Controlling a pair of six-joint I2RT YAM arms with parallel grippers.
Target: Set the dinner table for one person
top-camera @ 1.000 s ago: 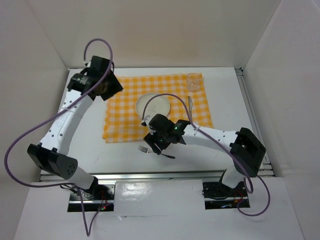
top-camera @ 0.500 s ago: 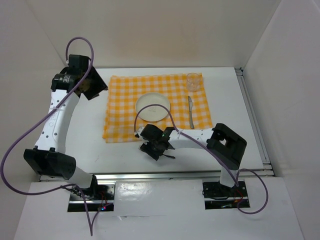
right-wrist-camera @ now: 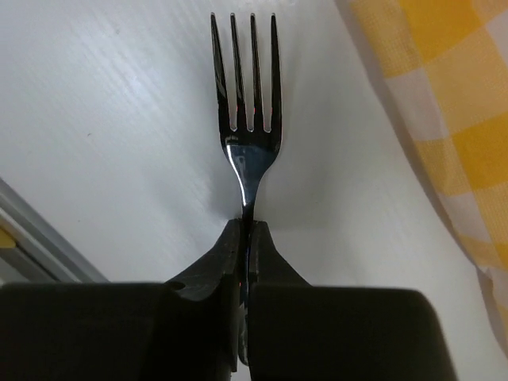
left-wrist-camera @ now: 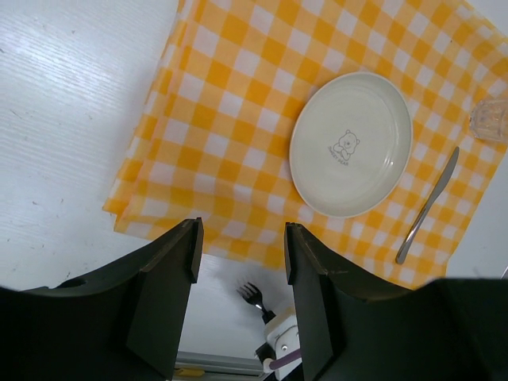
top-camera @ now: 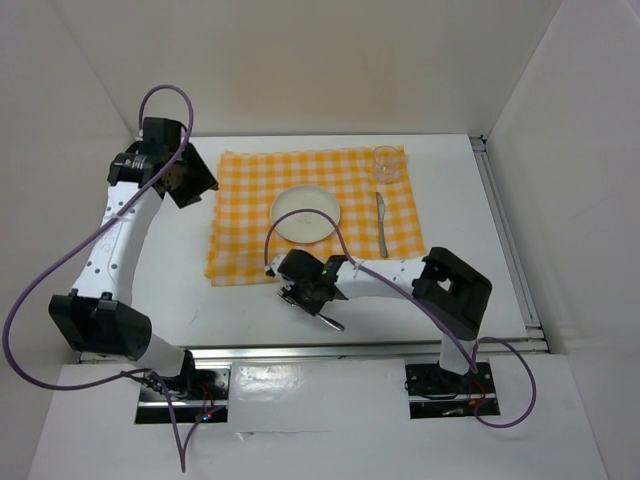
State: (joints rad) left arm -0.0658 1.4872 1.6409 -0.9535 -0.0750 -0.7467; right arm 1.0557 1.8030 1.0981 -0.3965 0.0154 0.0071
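Since a second ago the left end effector has swung off the cloth's far left corner, and the right end effector has drawn left along the cloth's near edge; the right one is pinching the fork at its neck, tines low over the bare white desk; the left one hangs spread, holding nothing; the desk lies under both arms and carries the cloth, on which sit the plate, the knife and the glass.

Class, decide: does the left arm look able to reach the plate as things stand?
Probably yes: the left gripper is open and empty, with only bare cloth between it and the plate.
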